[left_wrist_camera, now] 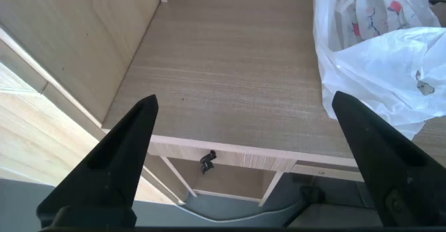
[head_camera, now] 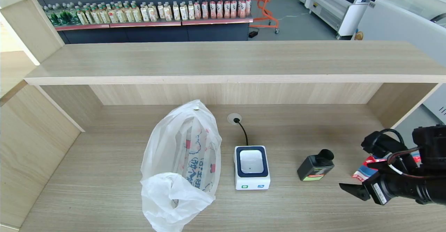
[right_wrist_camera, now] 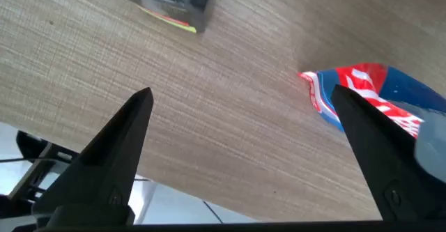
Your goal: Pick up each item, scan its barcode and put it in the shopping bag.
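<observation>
- counter (head_camera: 104, 190): wood-grain.
- shopping bag (head_camera: 181, 169): white, left of centre.
- right gripper (right_wrist_camera: 242, 96): jaws spread wide, over the near right, beside the packet (right_wrist_camera: 376, 96).
- left gripper (left_wrist_camera: 245, 103): jaws apart, at the near left edge.
- scanner (head_camera: 252, 167): centre.
- bottle (head_camera: 315, 169): dark, right of scanner.
- packet: red-blue, rightmost; probably best pinched by its edge, barcode left uncovered.

From here I see the white see-through shopping bag (head_camera: 181, 169) slumped on the counter (head_camera: 104, 176), mouth open toward the near edge. Just right of it sits the white scanner (head_camera: 252, 167), dark blue frame, window facing up. Further right is a small dark bottle (head_camera: 315, 169), black cap pointing away. Near it, a red-and-blue packet (head_camera: 363, 172) lies flat.
</observation>
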### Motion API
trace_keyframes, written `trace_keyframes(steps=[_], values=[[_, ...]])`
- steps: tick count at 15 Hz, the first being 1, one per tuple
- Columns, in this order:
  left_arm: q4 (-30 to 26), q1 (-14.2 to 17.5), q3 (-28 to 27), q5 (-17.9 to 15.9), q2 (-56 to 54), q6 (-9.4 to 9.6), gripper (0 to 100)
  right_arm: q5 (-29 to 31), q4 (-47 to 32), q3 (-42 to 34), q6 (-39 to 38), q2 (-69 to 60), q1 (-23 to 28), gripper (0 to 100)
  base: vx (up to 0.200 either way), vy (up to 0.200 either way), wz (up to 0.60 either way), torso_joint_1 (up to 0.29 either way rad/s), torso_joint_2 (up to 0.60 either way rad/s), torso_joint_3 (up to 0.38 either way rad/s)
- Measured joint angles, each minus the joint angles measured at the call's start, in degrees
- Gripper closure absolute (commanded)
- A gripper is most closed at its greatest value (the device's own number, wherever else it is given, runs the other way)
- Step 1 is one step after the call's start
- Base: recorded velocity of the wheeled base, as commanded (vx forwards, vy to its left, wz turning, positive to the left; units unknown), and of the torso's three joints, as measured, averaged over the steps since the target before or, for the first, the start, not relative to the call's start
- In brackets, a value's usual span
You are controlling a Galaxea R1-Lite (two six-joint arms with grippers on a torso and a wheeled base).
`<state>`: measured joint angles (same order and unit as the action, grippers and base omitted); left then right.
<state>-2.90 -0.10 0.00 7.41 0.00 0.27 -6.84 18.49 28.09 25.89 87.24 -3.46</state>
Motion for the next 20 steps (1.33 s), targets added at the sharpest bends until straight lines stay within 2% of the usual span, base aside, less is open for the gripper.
trace_keyframes(steps=[2,5,9,14,15,20], values=[[0.01,0.0,0.0,0.02,0.0,-0.02,0,-0.52,3.51,0.83,0.27,4.08,-2.82,0,0.0,0.0,0.0,0.0,0.0,0.0],[0.0,0.0,0.0,0.02,0.0,-0.02,0,-0.62,4.33,3.88,0.38,8.68,-6.38,0,0.0,0.0,0.0,0.0,0.0,0.0],[0.0,0.0,0.0,0.02,0.0,-0.02,0,-0.71,6.9,8.42,2.97,14.41,-7.78,0,0.0,0.0,0.0,0.0,0.0,0.0],[0.0,0.0,0.0,0.05,0.0,0.0,0,-2.24,12.52,9.28,3.11,18.74,-10.7,0,0.0,0.0,0.0,0.0,0.0,0.0],[0.01,0.0,0.0,0.02,0.0,0.0,0,-2.97,13.06,9.31,3.12,19.24,-11.17,100,0.0,0.0,0.0,0.0,0.0,0.0],[0.01,0.02,0.0,0.02,0.0,-0.02,0,-3.12,13.18,8.59,3.11,19.96,-11.63,100,0.0,0.0,0.0,0.0,0.0,0.0]])
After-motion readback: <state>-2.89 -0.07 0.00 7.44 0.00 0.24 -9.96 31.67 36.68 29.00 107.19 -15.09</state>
